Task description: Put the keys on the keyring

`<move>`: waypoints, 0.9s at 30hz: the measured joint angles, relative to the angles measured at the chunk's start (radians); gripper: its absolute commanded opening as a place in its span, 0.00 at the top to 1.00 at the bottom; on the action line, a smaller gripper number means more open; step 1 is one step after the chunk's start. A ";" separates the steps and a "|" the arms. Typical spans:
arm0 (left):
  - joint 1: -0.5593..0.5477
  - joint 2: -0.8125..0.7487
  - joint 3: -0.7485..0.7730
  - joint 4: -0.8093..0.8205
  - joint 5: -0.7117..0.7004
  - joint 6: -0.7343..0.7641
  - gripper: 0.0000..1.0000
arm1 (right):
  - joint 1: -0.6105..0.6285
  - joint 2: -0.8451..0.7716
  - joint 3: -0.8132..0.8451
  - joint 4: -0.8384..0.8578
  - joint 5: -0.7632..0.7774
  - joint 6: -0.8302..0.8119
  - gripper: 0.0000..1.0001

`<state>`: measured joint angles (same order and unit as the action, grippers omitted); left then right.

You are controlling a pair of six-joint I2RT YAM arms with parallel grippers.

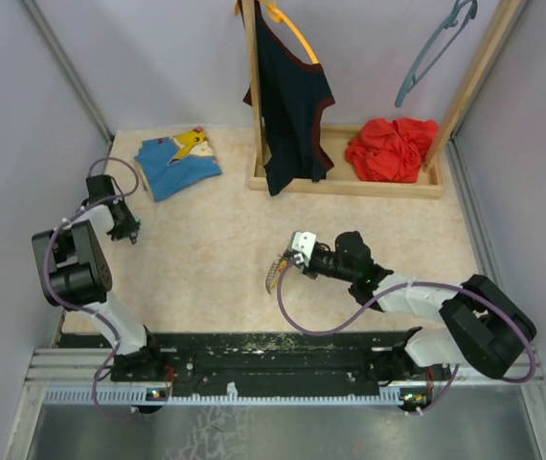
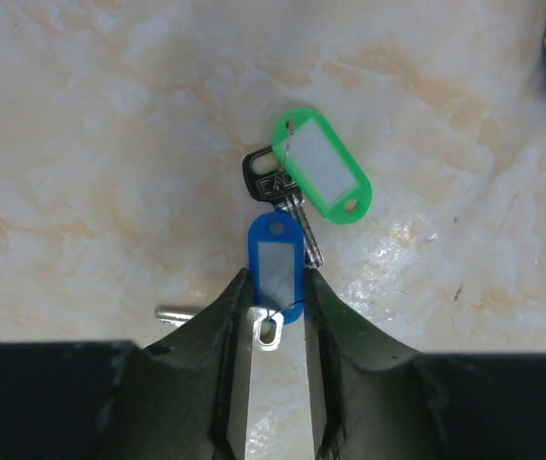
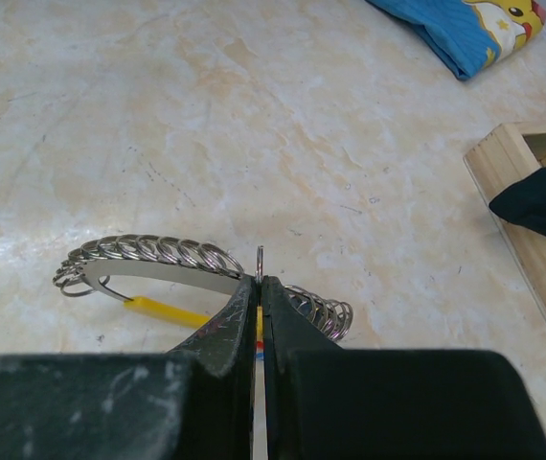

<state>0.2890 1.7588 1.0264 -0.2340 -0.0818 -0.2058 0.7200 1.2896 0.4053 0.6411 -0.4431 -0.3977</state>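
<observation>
The left gripper [image 2: 275, 292] sets its 2 fingers narrowly either side of the blue-tagged key [image 2: 275, 259] (whether they pinch it yet cannot be told). The green-tagged key [image 2: 323, 177] lies just beyond the tips. The right gripper [image 3: 260, 287] clamps the keyring [image 3: 148, 254] between its tips, likely to present it for threading.

Blue shirt [image 1: 177, 163], red cloth [image 1: 393, 149], wooden rack [image 1: 350, 185]

Table [image 1: 216, 278]: a beige marbled top is carrying everything.
Left side: keys [image 2: 297, 213] are lying flat (a green tag [image 2: 323, 165] is overlapping one key's dark head, a blue tag [image 2: 275, 264] touching its blade).
Far left: a folded blue shirt [image 1: 177, 163] is resting.
Far edge: a wooden rack [image 1: 350, 185] is standing.
</observation>
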 measured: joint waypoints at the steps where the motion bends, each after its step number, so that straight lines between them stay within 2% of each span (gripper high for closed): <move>1: 0.001 0.004 0.007 -0.009 0.012 0.002 0.80 | 0.000 -0.001 0.000 -0.001 0.002 -0.002 1.00; 7: -0.006 -0.007 -0.003 -0.034 0.119 0.000 0.81 | 0.011 -0.022 0.000 -0.017 0.016 -0.015 1.00; 11: -0.074 -0.081 -0.086 -0.051 0.178 -0.018 0.82 | 0.020 -0.038 -0.001 -0.022 0.027 -0.024 1.00; 14: -0.183 -0.138 -0.145 -0.071 0.207 -0.057 0.81 | 0.024 -0.048 -0.001 -0.023 0.031 -0.029 1.00; 17: -0.337 -0.161 -0.168 -0.088 0.238 -0.119 0.79 | 0.024 -0.052 -0.001 -0.024 0.032 -0.029 1.00; 22: -0.556 -0.138 -0.152 -0.081 0.270 -0.220 0.77 | 0.024 -0.052 -0.001 -0.029 0.032 -0.029 1.00; 27: -0.715 -0.082 -0.092 -0.053 0.266 -0.289 0.69 | 0.024 -0.052 -0.001 -0.037 0.035 -0.029 1.00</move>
<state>-0.4263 1.6772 0.9344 -0.2874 0.1841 -0.4946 0.7441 1.2373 0.4046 0.6041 -0.4080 -0.4267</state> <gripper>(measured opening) 0.265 0.010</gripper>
